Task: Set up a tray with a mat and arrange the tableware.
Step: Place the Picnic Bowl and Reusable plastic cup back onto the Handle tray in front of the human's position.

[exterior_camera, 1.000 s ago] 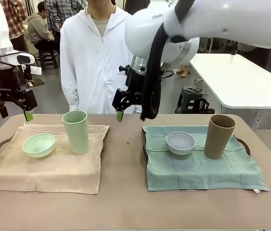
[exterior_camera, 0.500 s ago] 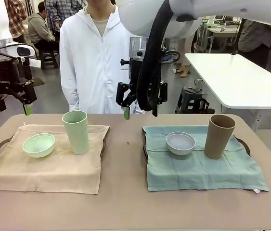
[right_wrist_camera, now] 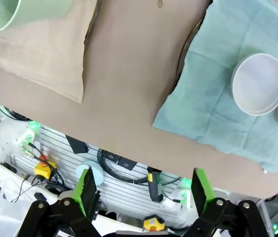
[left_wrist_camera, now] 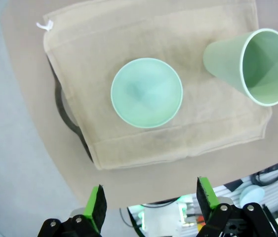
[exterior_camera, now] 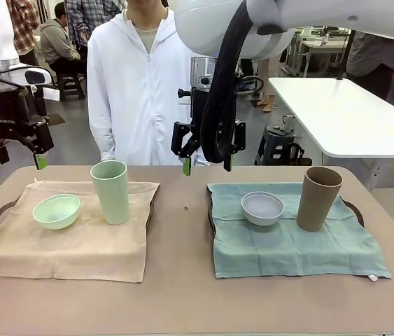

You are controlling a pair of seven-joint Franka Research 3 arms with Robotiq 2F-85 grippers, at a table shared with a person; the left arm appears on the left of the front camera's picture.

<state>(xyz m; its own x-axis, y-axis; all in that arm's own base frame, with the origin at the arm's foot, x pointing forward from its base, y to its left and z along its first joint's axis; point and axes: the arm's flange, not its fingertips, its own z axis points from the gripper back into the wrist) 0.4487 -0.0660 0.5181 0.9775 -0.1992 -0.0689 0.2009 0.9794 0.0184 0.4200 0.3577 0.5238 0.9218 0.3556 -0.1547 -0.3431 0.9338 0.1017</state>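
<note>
On the left, a beige mat (exterior_camera: 64, 234) covers a dark tray (exterior_camera: 1, 210) and carries a pale green bowl (exterior_camera: 57, 211) and a tall pale green cup (exterior_camera: 110, 191). On the right, a teal mat (exterior_camera: 294, 241) covers a second tray (exterior_camera: 354, 210) with a small white bowl (exterior_camera: 262, 208) and a tall brown cup (exterior_camera: 318, 198). My left gripper (exterior_camera: 20, 157) hangs open above the table's far left corner. My right gripper (exterior_camera: 207, 165) hangs open above the far middle. The left wrist view looks down on the green bowl (left_wrist_camera: 146, 93) and cup (left_wrist_camera: 255, 61), the right wrist view on the white bowl (right_wrist_camera: 258, 84).
A person in a white jacket (exterior_camera: 137, 77) stands at the far side of the table. A small dark speck (exterior_camera: 186, 207) lies on the bare strip of table (exterior_camera: 183, 280) between the two trays. A white table (exterior_camera: 350, 115) stands behind at the right.
My right arm has swung and its gripper has turned to face squarely down, shifting slightly right. My left gripper has barely moved. The tableware has stayed put.
</note>
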